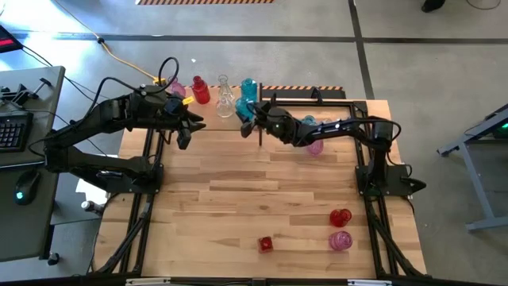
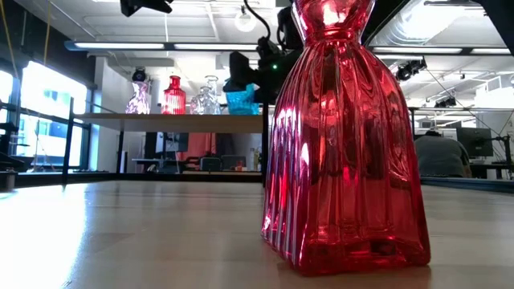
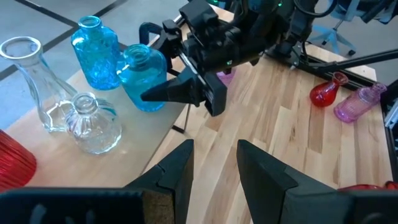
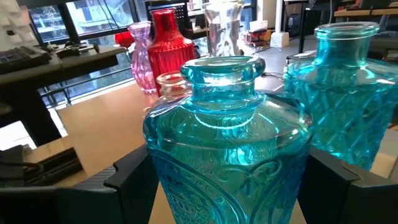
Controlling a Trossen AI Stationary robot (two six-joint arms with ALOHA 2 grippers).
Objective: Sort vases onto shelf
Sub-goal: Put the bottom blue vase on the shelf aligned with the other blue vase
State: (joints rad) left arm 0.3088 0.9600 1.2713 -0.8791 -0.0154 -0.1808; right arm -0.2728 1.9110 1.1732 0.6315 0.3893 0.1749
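Observation:
In the left wrist view the shelf [image 3: 140, 134] carries two teal vases, two clear vases [image 3: 93, 124] and a red one [image 3: 12, 165]. My right gripper [image 1: 246, 113] is shut on the nearer teal vase [image 3: 140, 78], which stands upright beside the other teal vase [image 3: 96, 53]. A pink vase [image 4: 143, 59] and the red one [image 4: 166, 43] stand farther along the shelf. My left gripper [image 3: 214, 165] is open, holds nothing, and hovers just off the shelf's near edge, facing the right gripper. My right gripper holds the teal vase by its round body [image 4: 227, 155], pinched between the two fingers [image 4: 127, 177], one on each side. The fingers come level from the table's right. The vase stays upright, and its base [image 3: 146, 107] seems to rest on the shelf panel.
A pink vase [image 1: 315, 145] lies on the table under my right arm. A red vase [image 1: 340, 217], a pink one [image 1: 340, 240] and another red one [image 1: 266, 244] stand near the table's near edge; the last fills the low view [image 2: 345, 136]. Bare tabletop lies between.

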